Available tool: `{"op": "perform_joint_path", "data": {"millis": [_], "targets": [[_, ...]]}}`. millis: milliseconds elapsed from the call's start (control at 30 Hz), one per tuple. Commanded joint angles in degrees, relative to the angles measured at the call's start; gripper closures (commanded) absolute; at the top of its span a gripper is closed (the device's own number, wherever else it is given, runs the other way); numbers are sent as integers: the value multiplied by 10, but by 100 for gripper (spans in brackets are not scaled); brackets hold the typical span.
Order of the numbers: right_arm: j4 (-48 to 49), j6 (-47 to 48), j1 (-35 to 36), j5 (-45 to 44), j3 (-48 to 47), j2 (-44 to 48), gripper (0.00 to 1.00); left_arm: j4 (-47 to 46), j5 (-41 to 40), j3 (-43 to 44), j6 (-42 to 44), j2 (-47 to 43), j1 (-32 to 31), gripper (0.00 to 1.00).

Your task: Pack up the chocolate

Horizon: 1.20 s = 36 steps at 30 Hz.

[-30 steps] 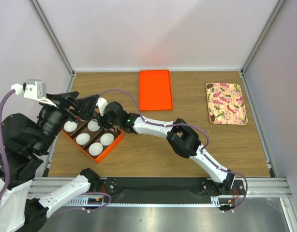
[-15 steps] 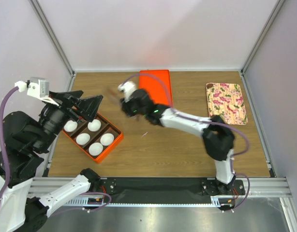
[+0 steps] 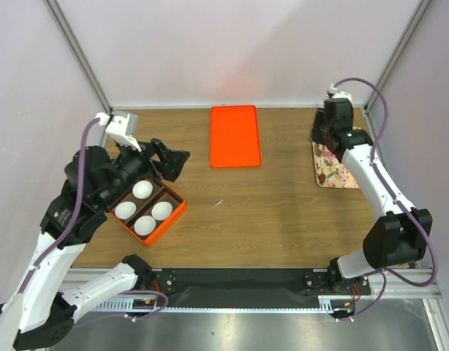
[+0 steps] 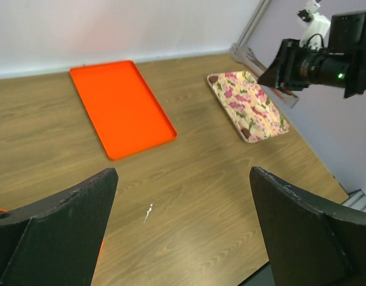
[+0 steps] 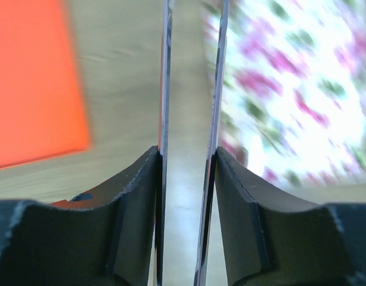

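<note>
The chocolate shows as a small dark brown lump [image 3: 322,176] at the near-left corner of the floral plate [image 3: 349,157]; it also shows in the left wrist view [image 4: 247,132] and, blurred, in the right wrist view [image 5: 241,153]. My right gripper [image 3: 321,136] hovers over the plate's left edge, shut on thin metal tongs [image 5: 166,89] whose two arms stand slightly apart with nothing between them [image 5: 187,152]. My left gripper [image 3: 173,159] is wide open and empty above the table [image 4: 183,179], just beyond the orange box [image 3: 177,212] of white paper cups [image 3: 142,189].
A flat orange lid [image 3: 235,136] lies at the back middle; it also shows in the left wrist view [image 4: 120,104]. A tiny white scrap [image 3: 219,203] lies on the wood. Metal frame posts stand at the back corners.
My right arm has swung from the orange box across the table to the floral plate at the far right. My left arm has moved right and farther out, past the box.
</note>
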<state>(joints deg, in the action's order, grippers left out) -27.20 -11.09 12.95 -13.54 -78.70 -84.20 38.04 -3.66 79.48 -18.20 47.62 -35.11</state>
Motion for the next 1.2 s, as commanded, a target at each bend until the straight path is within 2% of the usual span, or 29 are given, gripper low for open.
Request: {"op": "perform_joint_path", "data": {"millis": [0, 133, 467, 833, 1167], "targets": [[-123, -45, -68, -41, 10, 11, 55, -29, 22, -15, -12, 0, 3, 0], [-105, -67, -140, 4, 67, 34, 54, -34, 21, -38, -14, -8, 3, 0], [-69, -96, -209, 27, 141, 26, 50, -43, 22, -70, -14, -16, 3, 0], [-28, -95, -229, 55, 181, 13, 47, -41, 21, -70, -13, -16, 3, 0], [-9, -91, -231, 56, 187, -4, 48, -42, 16, -69, -18, -20, 3, 0]]}}
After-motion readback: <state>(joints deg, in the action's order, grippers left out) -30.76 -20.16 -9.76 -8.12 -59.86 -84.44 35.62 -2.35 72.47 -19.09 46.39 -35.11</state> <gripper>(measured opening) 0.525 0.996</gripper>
